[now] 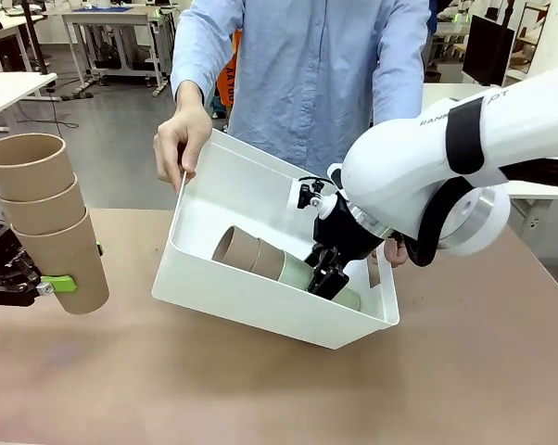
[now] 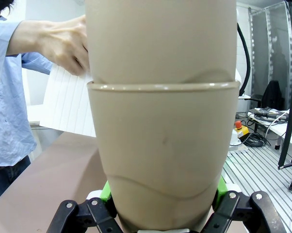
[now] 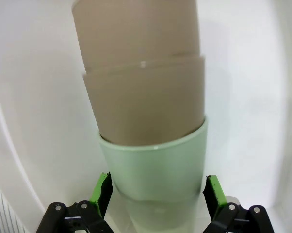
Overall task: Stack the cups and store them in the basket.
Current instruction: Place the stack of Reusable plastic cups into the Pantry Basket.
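A stack of three tan cups (image 1: 45,218) hangs upright over the table's left edge, with my left gripper (image 1: 61,283) shut on the lowest one; in the left wrist view its green pads (image 2: 107,191) press that cup (image 2: 163,155). The white basket (image 1: 260,306) is tilted toward me, held by a person. Inside it lies a second stack (image 1: 260,255): two tan cups nested in a mint-green cup (image 3: 155,170). My right gripper (image 1: 327,276) reaches into the basket and is shut on the mint-green cup's base, pads (image 3: 101,194) on both flanks.
The person's hand (image 1: 182,144) grips the basket's far left rim; the other hand is mostly hidden behind my right arm (image 1: 427,167). Bare brown table (image 1: 260,389) lies in front of the basket. White basket wall (image 3: 29,97) closely surrounds the right gripper.
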{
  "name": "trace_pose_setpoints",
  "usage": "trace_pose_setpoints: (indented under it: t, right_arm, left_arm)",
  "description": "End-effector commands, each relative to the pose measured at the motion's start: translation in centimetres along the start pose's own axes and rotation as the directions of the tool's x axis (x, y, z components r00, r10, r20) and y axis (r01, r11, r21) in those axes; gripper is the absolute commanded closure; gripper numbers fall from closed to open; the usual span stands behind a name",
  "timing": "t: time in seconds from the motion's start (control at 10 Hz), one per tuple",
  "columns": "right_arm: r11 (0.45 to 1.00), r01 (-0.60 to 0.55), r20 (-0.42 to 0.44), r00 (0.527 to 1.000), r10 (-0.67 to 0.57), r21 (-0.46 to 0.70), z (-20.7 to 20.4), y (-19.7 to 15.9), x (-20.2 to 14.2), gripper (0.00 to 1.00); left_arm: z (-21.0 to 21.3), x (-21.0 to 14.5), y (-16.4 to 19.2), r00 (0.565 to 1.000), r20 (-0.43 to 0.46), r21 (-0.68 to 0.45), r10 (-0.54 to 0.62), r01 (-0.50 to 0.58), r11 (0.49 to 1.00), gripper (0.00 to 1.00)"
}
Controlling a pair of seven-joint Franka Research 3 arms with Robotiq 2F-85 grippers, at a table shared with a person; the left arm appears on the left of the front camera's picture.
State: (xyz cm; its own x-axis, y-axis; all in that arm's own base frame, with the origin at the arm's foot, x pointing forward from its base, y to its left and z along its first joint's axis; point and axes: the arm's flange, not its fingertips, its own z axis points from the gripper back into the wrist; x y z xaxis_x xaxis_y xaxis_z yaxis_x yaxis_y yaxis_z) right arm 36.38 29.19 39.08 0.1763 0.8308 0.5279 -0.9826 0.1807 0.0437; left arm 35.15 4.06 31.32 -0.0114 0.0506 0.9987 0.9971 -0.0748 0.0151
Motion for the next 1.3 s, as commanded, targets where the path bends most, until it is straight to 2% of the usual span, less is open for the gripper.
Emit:
trace_pose_setpoints:
  t: [0.0,0.2,0.4,0.6,0.8,1.0,1.2]
  right_arm:
    - [1.0,0.018,0.075,0.997,-0.019,0.01,2.9,1.5,-0.2,0.0]
    - [0.999,0.039,0.124,0.991,-0.04,0.012,8.2,3.2,-0.2,0.0]
    - [0.998,0.056,0.19,0.98,-0.063,0.039,15.8,4.9,-1.8,0.0]
    - [0.995,0.076,0.254,0.963,-0.089,0.06,22.8,5.6,-5.0,0.0]
    - [0.986,0.129,0.306,0.939,-0.157,0.108,27.9,4.0,-9.6,0.0]
    - [0.98,0.152,0.355,0.915,-0.19,0.131,29.3,1.9,-13.3,0.0]
    - [0.988,0.119,0.399,0.905,-0.148,0.096,29.7,1.2,-16.5,0.0]
  left_arm:
    - [-0.1,0.4,0.0,1.0,0.009,-0.002,-0.013,0.013,1.0,0.16]
    - [-0.1,0.4,0.0,1.0,0.009,-0.002,-0.013,0.013,1.0,0.16]
    - [-0.1,0.4,0.0,1.0,0.009,-0.002,-0.013,0.013,1.0,0.16]
    - [-0.1,0.4,0.0,1.0,0.009,-0.002,-0.013,0.013,1.0,0.16]
    - [-0.1,0.4,0.0,1.0,0.009,-0.002,-0.013,0.013,1.0,0.16]
    - [-0.1,0.4,0.0,1.0,0.009,-0.002,-0.013,0.013,1.0,0.16]
    - [-0.1,0.4,0.0,1.0,0.009,-0.002,-0.013,0.013,1.0,0.16]
